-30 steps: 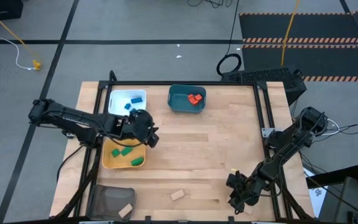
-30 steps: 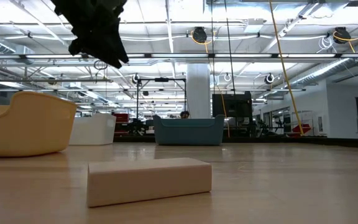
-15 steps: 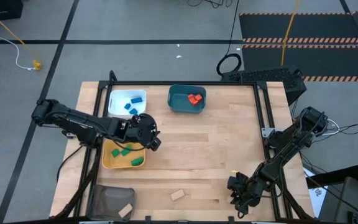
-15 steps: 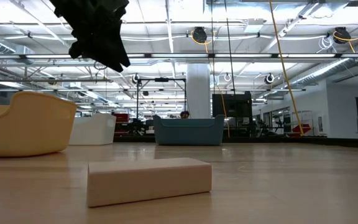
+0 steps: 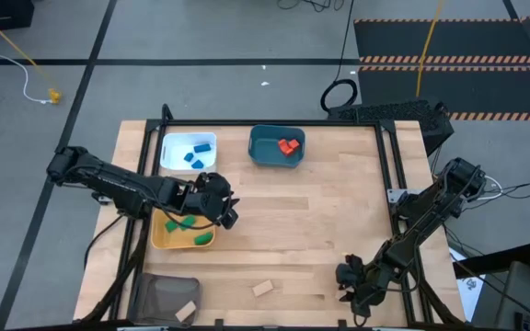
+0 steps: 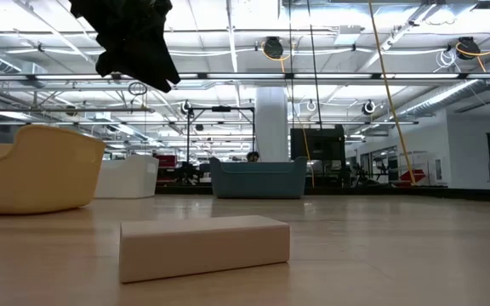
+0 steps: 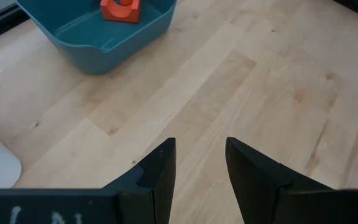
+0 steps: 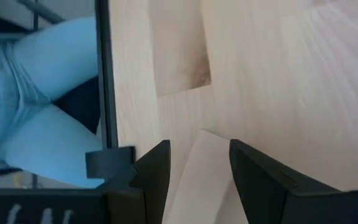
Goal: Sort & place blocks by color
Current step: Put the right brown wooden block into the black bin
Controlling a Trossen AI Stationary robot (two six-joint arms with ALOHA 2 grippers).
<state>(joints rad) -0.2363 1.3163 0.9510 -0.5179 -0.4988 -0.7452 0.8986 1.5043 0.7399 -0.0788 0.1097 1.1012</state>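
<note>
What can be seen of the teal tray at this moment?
The teal tray is a small rounded-rectangle bin, seemingly plastic, with raised walls and a lip at its end. It sits flat and upright on the table near the far edge, just right of the white tray, apart from it. Orange-red blocks lie inside, toward its right side. Nothing else touches it; the left gripper is nearer the yellow tray.
</note>
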